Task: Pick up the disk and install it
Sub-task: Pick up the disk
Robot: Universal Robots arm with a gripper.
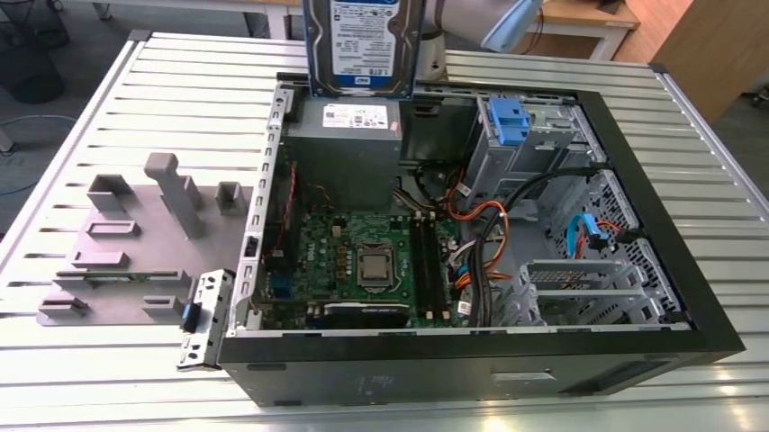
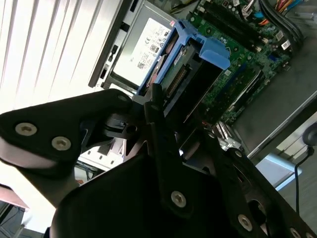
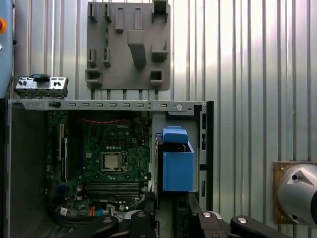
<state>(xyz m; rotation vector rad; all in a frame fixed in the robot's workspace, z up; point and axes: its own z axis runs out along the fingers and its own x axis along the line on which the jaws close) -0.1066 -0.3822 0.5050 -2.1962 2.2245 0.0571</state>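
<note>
The disk (image 1: 360, 43) hangs upright in the air over the back edge of the open computer case (image 1: 481, 342), its white-and-blue label facing the exterior view. It is above the grey power-supply box (image 1: 348, 135). In the second wrist view my gripper (image 2: 157, 106) is shut on the disk (image 2: 190, 74), with black fingers on either side of its blue rails and the blue end tab (image 2: 216, 49) pointing away from the wrist. The first wrist view looks along the disk (image 3: 177, 168), held by the gripper (image 3: 171, 210) above the case's edge.
Inside the case lie the green motherboard (image 1: 360, 261), a metal drive cage (image 1: 517, 135) with a blue tab, and loose orange and black cables (image 1: 493, 234). A grey fixture plate (image 1: 132, 243) with upright pegs lies on the slatted table at the exterior view's left.
</note>
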